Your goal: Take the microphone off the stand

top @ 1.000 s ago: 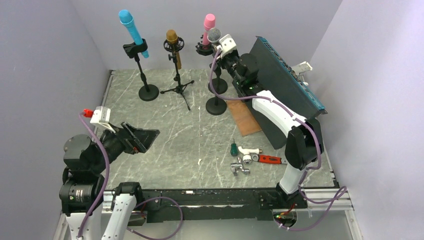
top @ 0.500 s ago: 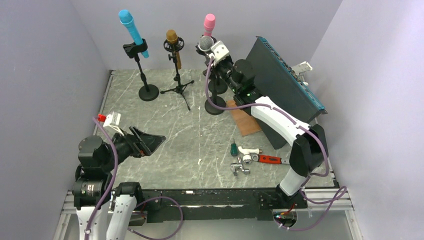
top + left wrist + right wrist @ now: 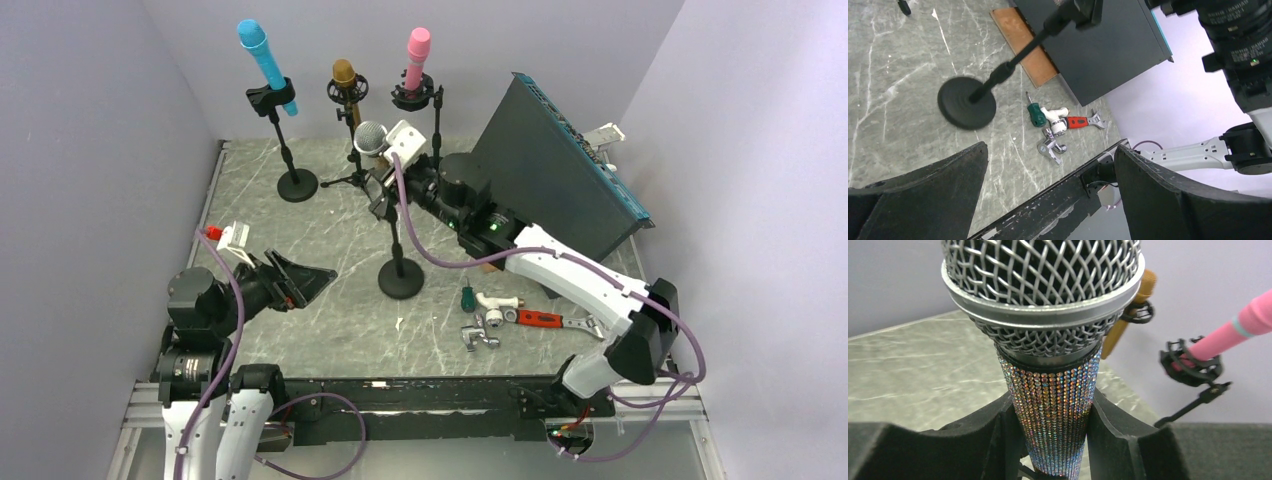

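Overhead view of a grey marbled surface enclosed by pale lilac walls. The right arm stretches to the middle, its right hand at the neck of a silver microphone that tops a stand with a round black base. The left hand hovers near left, fingers apart. A blue microphone, gold microphone and pink microphone stand at the back.

Four microphones, four stands, one green-handled screwdriver, one red-handled wrench, two tap fittings, one brown board, one dark case
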`<action>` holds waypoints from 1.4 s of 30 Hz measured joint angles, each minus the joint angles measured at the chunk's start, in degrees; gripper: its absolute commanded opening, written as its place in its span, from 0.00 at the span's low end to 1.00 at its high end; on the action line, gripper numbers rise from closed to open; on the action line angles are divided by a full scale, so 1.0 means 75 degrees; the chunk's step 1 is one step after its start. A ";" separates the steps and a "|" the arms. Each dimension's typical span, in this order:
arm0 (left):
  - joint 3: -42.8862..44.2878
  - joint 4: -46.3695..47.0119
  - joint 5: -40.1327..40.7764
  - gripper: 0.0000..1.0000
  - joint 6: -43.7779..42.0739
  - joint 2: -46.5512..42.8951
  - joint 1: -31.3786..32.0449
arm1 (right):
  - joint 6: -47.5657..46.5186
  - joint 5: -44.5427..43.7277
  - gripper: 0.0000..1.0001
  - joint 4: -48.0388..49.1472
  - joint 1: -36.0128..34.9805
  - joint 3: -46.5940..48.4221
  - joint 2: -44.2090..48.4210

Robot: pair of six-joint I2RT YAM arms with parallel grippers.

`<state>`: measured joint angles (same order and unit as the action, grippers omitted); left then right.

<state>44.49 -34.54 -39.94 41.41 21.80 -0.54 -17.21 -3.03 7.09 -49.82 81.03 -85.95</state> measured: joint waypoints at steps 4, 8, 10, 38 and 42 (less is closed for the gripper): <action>0.0082 0.0009 -0.0149 0.99 0.0061 0.0003 0.0006 | 0.0542 -0.0204 0.00 -0.0554 -0.0554 -0.0026 0.0303; 0.0294 0.0254 -0.0303 0.99 0.0280 -0.0006 0.0006 | 0.0918 -0.0469 0.00 -0.0851 -0.1049 -0.0274 0.0714; 0.0367 0.0446 -0.0335 0.99 0.0353 -0.0017 0.0006 | 0.1040 -0.0589 0.00 -0.1131 -0.1227 -0.0280 0.0848; 0.0618 0.2626 0.6604 0.99 -0.3203 0.2678 0.7251 | 0.3649 -0.1647 0.00 -0.3279 -0.1411 0.0073 0.1483; 0.0906 0.2591 0.6682 0.97 -0.3844 0.3045 0.7251 | 0.3695 -0.1708 0.00 -0.3314 -0.1411 0.0090 0.1483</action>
<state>51.29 -15.11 10.17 12.58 44.64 53.84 10.50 -15.84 -17.76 -60.40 81.71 -74.83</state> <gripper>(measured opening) 0.994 0.448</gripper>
